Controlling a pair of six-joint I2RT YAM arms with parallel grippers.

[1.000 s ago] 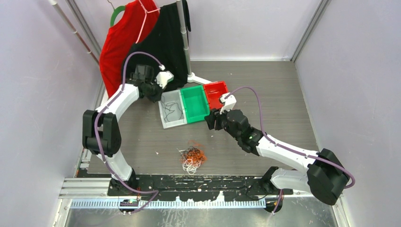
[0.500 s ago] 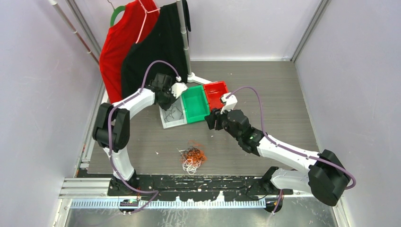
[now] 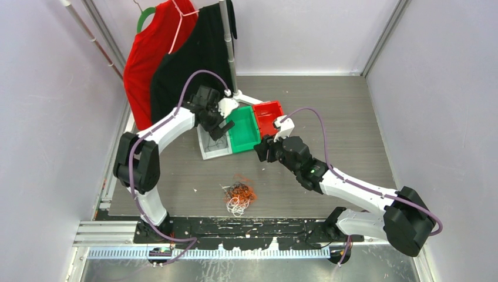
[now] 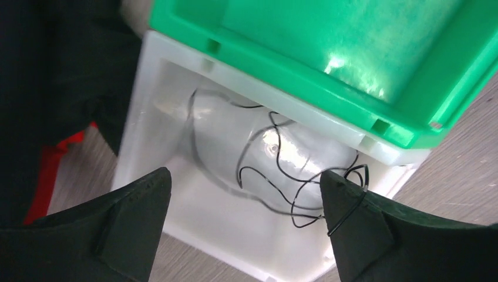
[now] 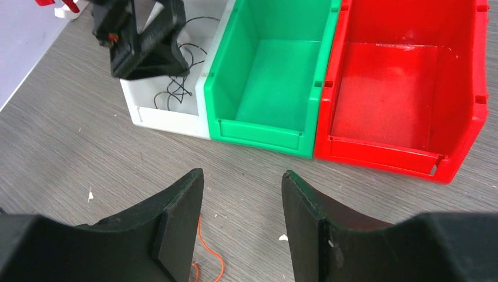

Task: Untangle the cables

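Mid-sorting, with left gripper [image 4: 244, 176] spread over black cable [image 4: 276, 170] in white bin [image 4: 194, 235], right gripper [image 5: 242, 176] also apart; next, probably reaching for the snarl [image 3: 238, 195].

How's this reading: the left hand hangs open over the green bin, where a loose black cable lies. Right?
Not quite: the bin is wrong. The black cable lies in the white bin, not in the green bin next to it. The left wrist view shows this. The rest holds: the left hand hangs open over the bin that holds the cable.
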